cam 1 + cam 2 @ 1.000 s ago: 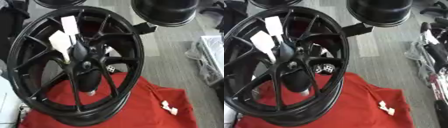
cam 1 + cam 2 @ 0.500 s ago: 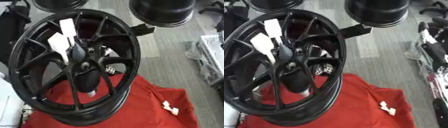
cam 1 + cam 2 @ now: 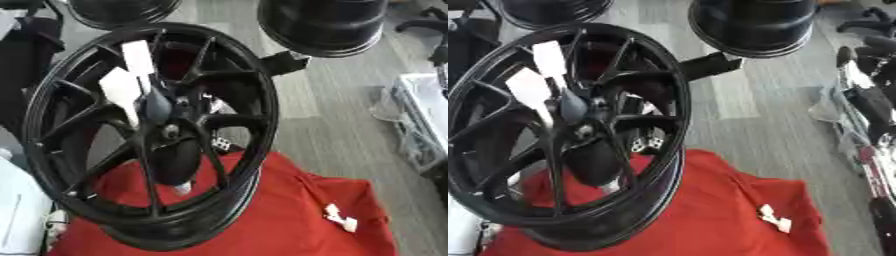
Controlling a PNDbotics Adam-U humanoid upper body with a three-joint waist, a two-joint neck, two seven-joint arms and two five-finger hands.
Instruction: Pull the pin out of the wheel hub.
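A black multi-spoke wheel (image 3: 149, 145) stands tilted on a red cloth (image 3: 289, 220). Its hub (image 3: 168, 131) sits in the middle of the spokes. A dark grey cone-shaped piece (image 3: 157, 104) sticks out just above the hub. Two white tags (image 3: 137, 57) hang on the upper spokes. Behind the spokes there is a dark rounded body (image 3: 177, 160) with a whitish tip (image 3: 181, 188); I cannot make out what it is. A black block (image 3: 284, 62) touches the rim's upper right edge. I see neither of my hands in either view.
Two more black rims lie at the far edge, one right (image 3: 324, 25) and one left (image 3: 122, 12). A small white tag (image 3: 339, 220) lies on the cloth. A white crate (image 3: 424, 115) and dark machinery (image 3: 872, 110) line the right side. A white object (image 3: 17, 205) sits lower left.
The whole picture has shifted a little, so the camera moved. The wheel, its tags and the cone-shaped piece keep the same pose relative to the cloth.
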